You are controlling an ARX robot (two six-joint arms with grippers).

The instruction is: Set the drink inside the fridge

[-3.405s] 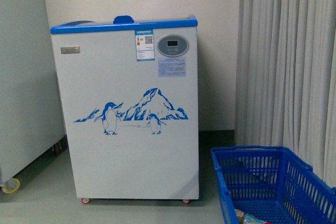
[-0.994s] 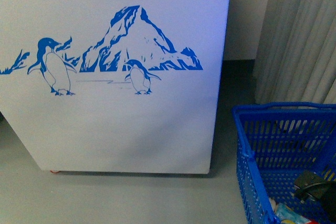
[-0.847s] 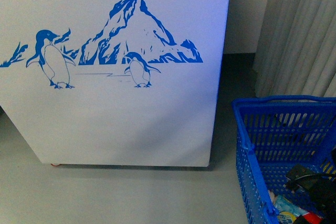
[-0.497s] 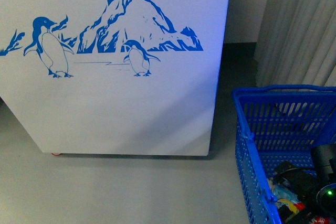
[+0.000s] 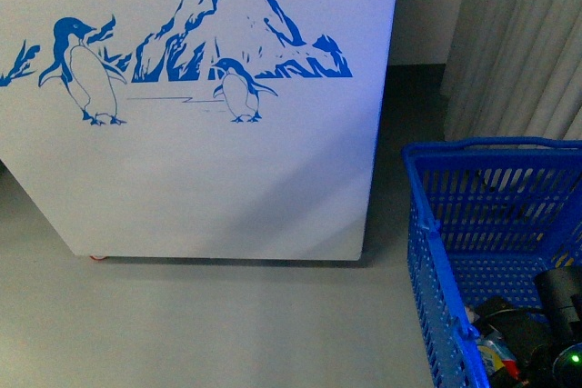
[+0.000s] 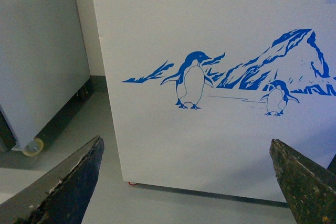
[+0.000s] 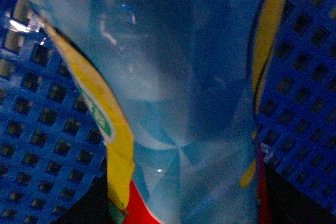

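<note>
I can't pick out the drink for certain. It should be down in the blue basket [image 5: 509, 193], which stands on the floor just off the fridge's [image 5: 227, 188] right front corner. In the right wrist view a glossy blue wrapper [image 7: 173, 103], edged in yellow with a red patch, fills the picture against the basket mesh. Whether that is the bottle's label or some packet, I can't tell. The right arm [image 5: 559, 297] reaches into the basket, but the right gripper's opening is hidden from me. The left gripper [image 6: 185, 150] hangs in front of the fridge, spread wide and holding nothing.

I'd make sure of the bottle's body before closing on it, then lift straight up clear of the basket wall.

I count one basket, one fridge bearing two penguins [image 5: 82, 70], one grey cabinet [image 6: 37, 51] left of the fridge and one curtain [image 5: 518, 43] to its right.
</note>
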